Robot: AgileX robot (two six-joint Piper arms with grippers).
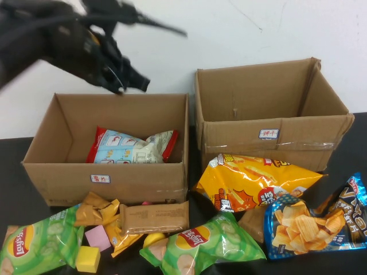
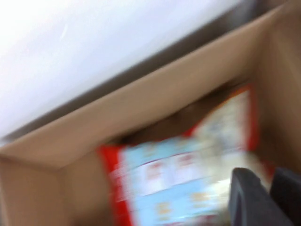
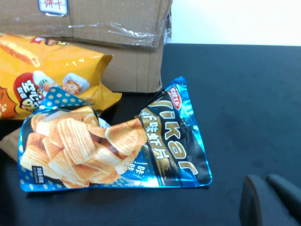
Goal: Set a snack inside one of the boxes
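A red and light-blue snack bag (image 1: pixel 131 146) lies inside the left cardboard box (image 1: pixel 63 177); it also shows in the left wrist view (image 2: pixel 178 174). My left gripper (image 1: pixel 129 80) hangs above that box's back wall, empty, with its fingers together; the left wrist view shows it (image 2: pixel 268 173) over the bag. The right cardboard box (image 1: pixel 321 146) stands beside it. My right gripper (image 3: pixel 263 181) is shut and empty over bare black table, next to a blue chip bag (image 3: pixel 117 141). It is out of the high view.
In front of the boxes lie an orange bag (image 1: pixel 252 180), the blue chip bag (image 1: pixel 312 220), two green Lay's bags (image 1: pixel 200 243) (image 1: pixel 37 243), a brown pack (image 1: pixel 155 216) and small pink and yellow blocks (image 1: pixel 92 249). The table to the right of the blue chip bag is bare.
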